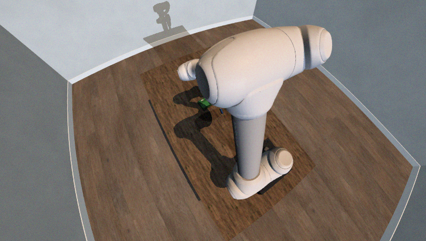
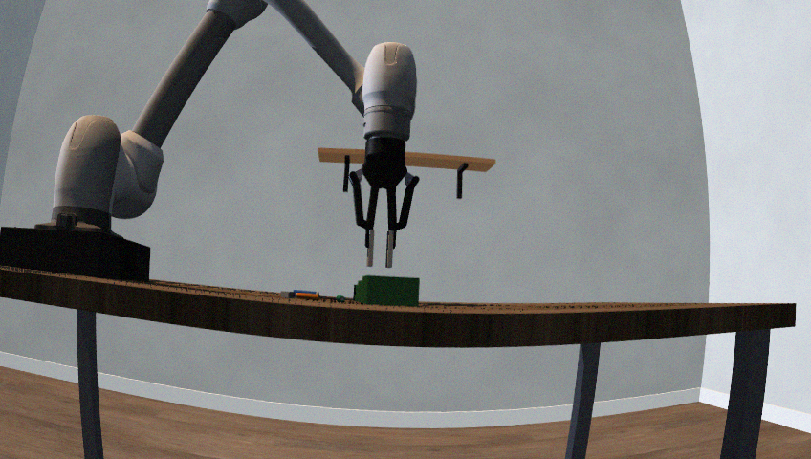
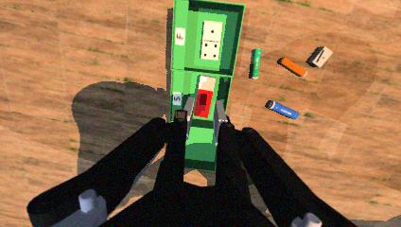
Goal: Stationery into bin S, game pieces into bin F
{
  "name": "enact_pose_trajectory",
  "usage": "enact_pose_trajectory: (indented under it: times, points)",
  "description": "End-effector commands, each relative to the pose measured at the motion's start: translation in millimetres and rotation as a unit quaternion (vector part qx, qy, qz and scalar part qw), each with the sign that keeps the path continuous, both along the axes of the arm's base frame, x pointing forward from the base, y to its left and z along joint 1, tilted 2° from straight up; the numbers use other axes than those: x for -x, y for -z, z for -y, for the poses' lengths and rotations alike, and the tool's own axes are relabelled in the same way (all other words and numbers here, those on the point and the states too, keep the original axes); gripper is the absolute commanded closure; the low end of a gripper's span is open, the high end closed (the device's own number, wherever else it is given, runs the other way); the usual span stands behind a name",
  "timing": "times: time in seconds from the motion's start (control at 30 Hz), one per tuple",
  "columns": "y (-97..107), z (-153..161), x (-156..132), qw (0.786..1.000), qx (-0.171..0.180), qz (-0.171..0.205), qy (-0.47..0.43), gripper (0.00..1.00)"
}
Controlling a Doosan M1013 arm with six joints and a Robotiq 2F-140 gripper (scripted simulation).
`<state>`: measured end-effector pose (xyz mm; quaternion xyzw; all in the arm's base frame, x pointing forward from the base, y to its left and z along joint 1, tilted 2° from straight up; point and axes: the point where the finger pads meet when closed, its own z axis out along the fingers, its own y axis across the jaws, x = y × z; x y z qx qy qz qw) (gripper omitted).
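Two green bins stand end to end on the table, also seen in the side view and from above. The far bin, marked F, holds a white domino. The near bin, marked S, holds a red and white eraser lying on its floor. My gripper hangs straight above bin S, clear of its rim in the side view. Its fingers stand a little apart with nothing between them.
To the right of the bins lie a green cylinder, an orange cylinder, a blue cylinder and a small grey and beige block. A wooden shelf hangs on the wall behind.
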<state>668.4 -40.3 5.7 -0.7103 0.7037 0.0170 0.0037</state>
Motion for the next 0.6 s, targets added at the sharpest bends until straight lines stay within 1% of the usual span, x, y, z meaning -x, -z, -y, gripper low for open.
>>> enact_pose_trajectory:
  times: [0.0, 0.1, 0.2, 0.3, 0.37, 0.4, 0.5, 0.57]
  points:
    - [-2, 0, 0, 1.000, 0.000, 0.000, 0.000, 0.82]
    - [-2, 0, 0, 1.000, 0.000, 0.000, 0.000, 0.82]
    - [-3, 11, 22, 0.997, 0.001, -0.002, 0.075, 0.82]
    - [-4, 23, 45, 0.992, 0.002, -0.004, 0.123, 0.82]
    - [-4, 23, 45, 0.992, 0.002, -0.004, 0.123, 0.82]
    - [-4, 26, 52, 0.985, 0.003, -0.005, 0.172, 0.82]
    - [-5, 37, 74, 0.977, 0.004, -0.006, 0.212, 0.82]
    - [-5, 45, 89, 0.976, 0.004, -0.006, 0.218, 0.82]
